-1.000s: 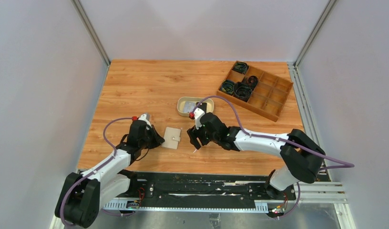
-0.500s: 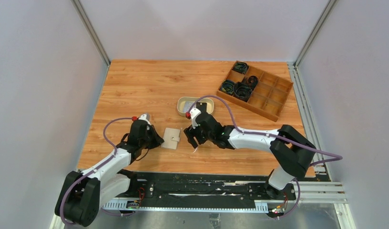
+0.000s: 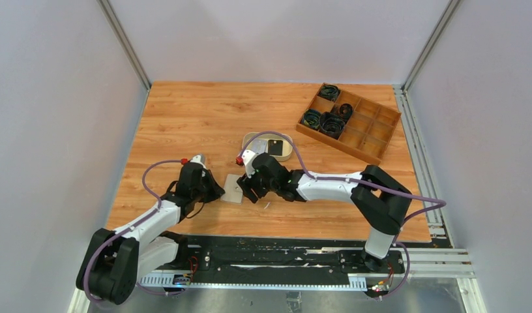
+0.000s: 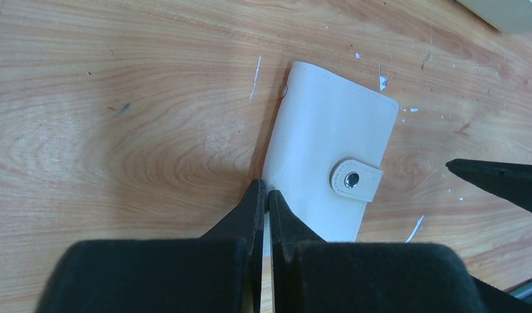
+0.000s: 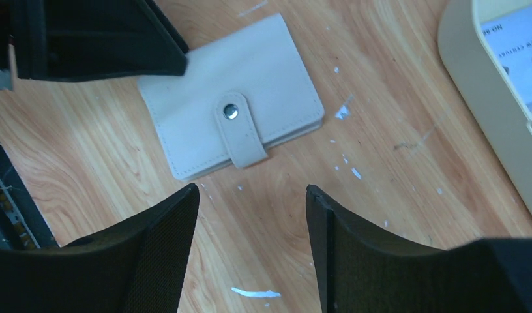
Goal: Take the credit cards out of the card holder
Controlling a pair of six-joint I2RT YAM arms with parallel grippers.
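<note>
The card holder (image 3: 233,188) lies closed on the wood, cream, its snap strap (image 4: 354,180) fastened. My left gripper (image 4: 263,193) is shut, and its tips rest on the holder's (image 4: 328,150) near left edge. My right gripper (image 5: 250,195) is open just right of the holder (image 5: 231,127), low over bare wood, with nothing between its fingers. One of its fingers (image 4: 498,182) pokes in at the right of the left wrist view. A pale blue credit card (image 5: 514,55) lies in the oval dish (image 3: 255,139). Any cards inside the holder are hidden.
A brown wooden compartment tray (image 3: 371,134) with several dark coiled cables stands at the back right. The beige oval dish (image 5: 472,111) sits just behind my right gripper. The table's near edge and the arms' black base rail (image 3: 270,257) lie close in front.
My right arm has swung left, bringing its gripper up beside the card holder and uncovering the dish. Its jaws have narrowed a little. The left gripper and holder have stayed put.
</note>
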